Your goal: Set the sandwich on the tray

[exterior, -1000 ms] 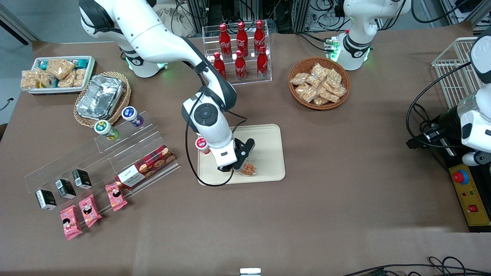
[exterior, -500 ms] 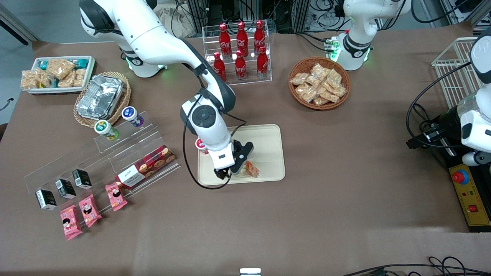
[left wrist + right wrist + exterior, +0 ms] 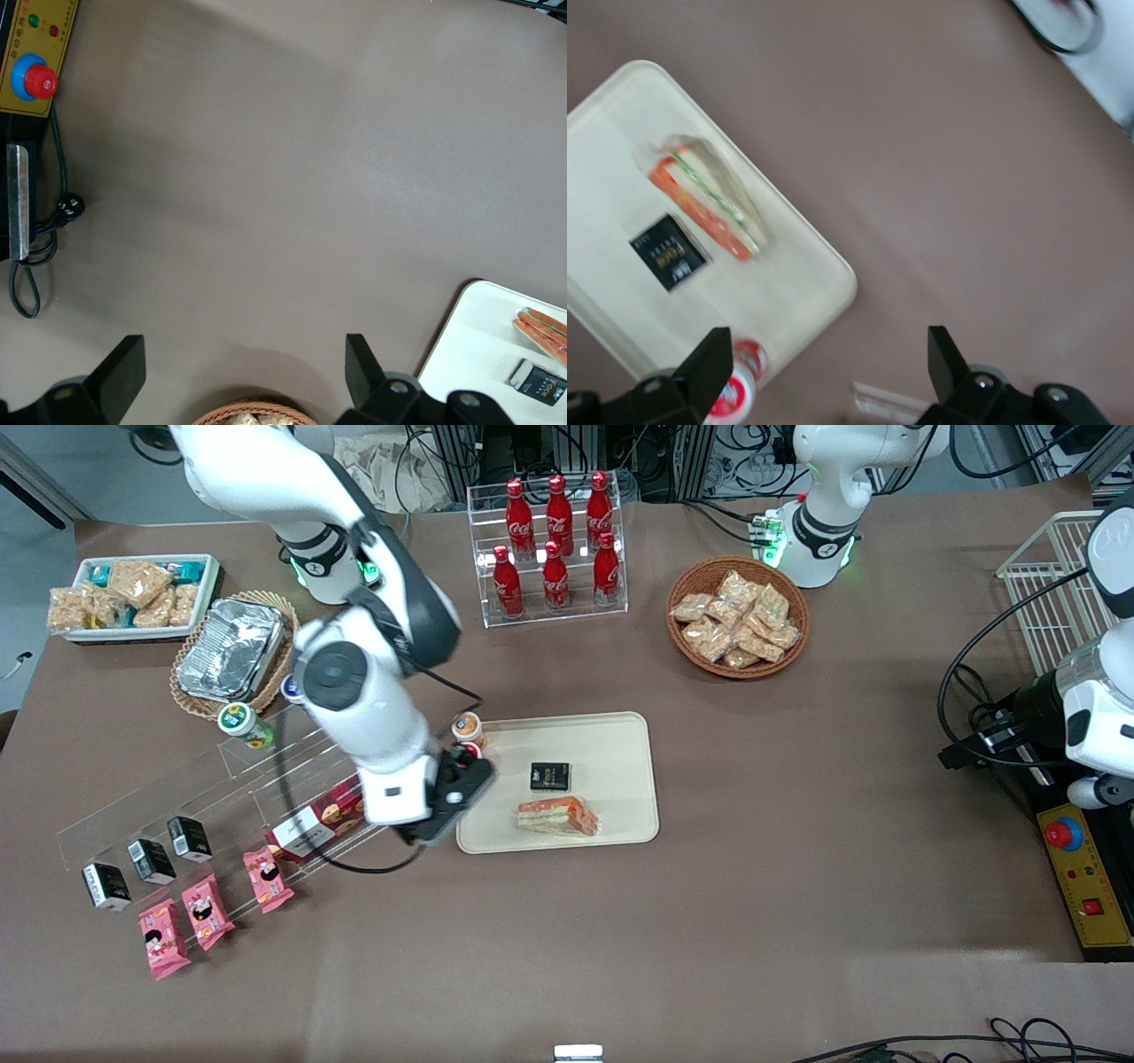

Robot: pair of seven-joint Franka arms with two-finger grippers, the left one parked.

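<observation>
sandwich: I see the sandwich (image 3: 559, 817) lying flat on the tray, lower centre of the front frame, in its near part; nothing grips it.
tray: tray (image 3: 620, 735) sits mid-desk, cream, low rim.
black packet: black packet (image 3: 550, 777) also on the tray, just above the sandwich in frame, apart from it.
pincer: my pincer (image 3: 423, 834) hangs over the desk (image 3: 709, 921) just off the tray's edge toward the working arm's end, released, fingers (image 3: 946, 359) spread wide, grasping nothing.
small cups: orange-lid cup (image 3: 467, 728) and red-lid cup (image 3: 737, 379) at that same tray edge.
cookie box: cookie box (image 3: 312, 824) on the clear rack, beside the pincer.
</observation>
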